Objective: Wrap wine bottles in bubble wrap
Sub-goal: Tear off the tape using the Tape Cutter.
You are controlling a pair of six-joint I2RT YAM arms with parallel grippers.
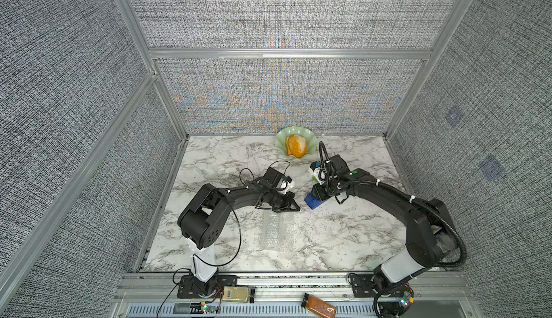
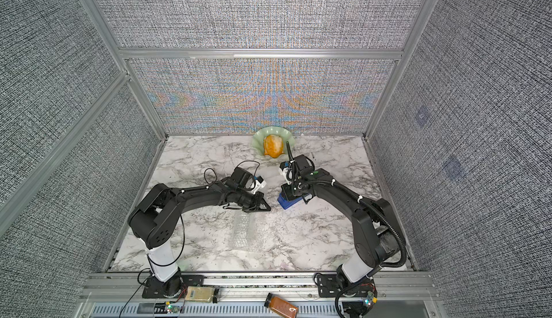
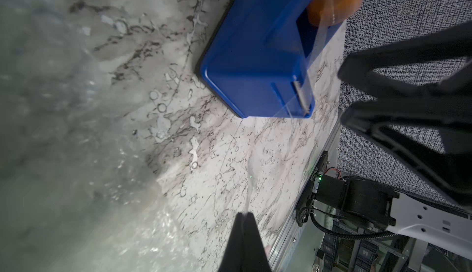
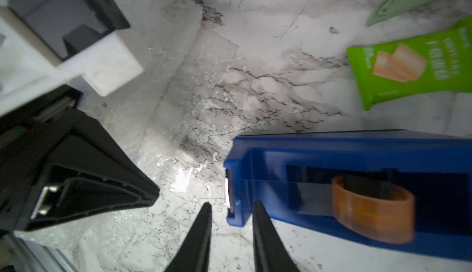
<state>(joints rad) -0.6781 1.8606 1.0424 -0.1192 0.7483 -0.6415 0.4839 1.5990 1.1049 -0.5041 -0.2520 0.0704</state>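
Bubble wrap [image 1: 279, 231] on table [image 1: 209, 158] centre; tape dispenser [image 1: 312, 201] behind-right; bowl [image 1: 279, 141] at rear; packet [image 4: 413, 63] seemingly near dispenser.

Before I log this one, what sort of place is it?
Probably a robot test cell, not a home: grey fabric panels in an aluminium frame enclose a marble-patterned tabletop, and the left arm and right arm are mounted on a front rail.

Left arm [image 1: 239, 195]: black links, white base segment [image 1: 204, 259], thin black cable loop [image 1: 239, 236]. Right arm [image 1: 418, 221]: same, plus corrugated black conduit [image 1: 460, 241], white zip ties [image 1: 412, 199], green dot [image 1: 355, 171]. Left gripper [image 3: 244, 215], right gripper [image 4: 232, 206]: black tapered fingers [image 4: 199, 237].
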